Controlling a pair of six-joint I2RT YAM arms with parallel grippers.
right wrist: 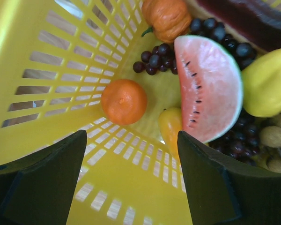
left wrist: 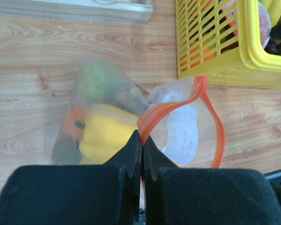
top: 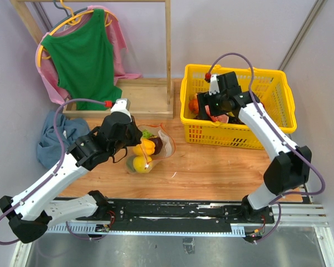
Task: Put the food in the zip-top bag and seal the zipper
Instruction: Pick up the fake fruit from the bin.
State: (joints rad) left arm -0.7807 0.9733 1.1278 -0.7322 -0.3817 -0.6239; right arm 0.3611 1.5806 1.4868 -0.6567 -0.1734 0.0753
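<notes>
On the wooden surface, a yellow basket stands at the right, holding a watermelon slice, an orange, grapes and other toy food. The clear bag lies just left of it, near the middle, with a yellow pepper and other pieces inside, its mouth gaping. The left claw is clamped tight on the bag's orange-red zipper. The right claw hangs inside the basket, jaws spread wide above the orange, holding nothing.
</notes>
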